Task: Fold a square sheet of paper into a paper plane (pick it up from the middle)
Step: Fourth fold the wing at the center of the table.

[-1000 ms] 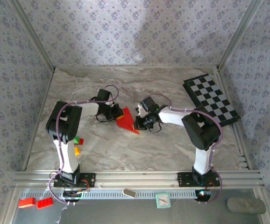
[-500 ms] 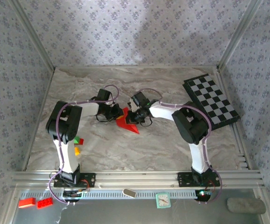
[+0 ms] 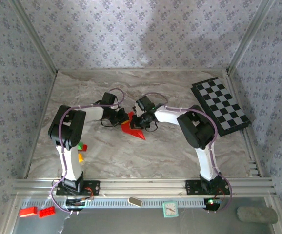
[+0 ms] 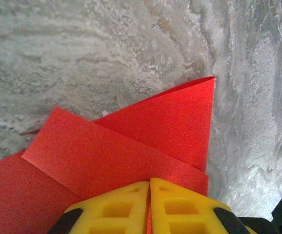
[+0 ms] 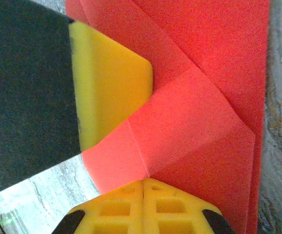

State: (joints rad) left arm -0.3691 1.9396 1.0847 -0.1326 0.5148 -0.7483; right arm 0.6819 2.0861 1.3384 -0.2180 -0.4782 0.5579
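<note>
My right pincer [image 3: 142, 120] has swung in, clenched, onto the square sheet of paper [image 3: 132, 129] my left pincer [image 3: 124, 118] grips. Probably creasing now.

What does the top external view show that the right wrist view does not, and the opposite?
Top external adds the checkered board and the toy bricks. Right wrist adds the creases of the red paper close up, with one yellow finger of the left gripper over it. Both share that paper on the marble table.
</note>
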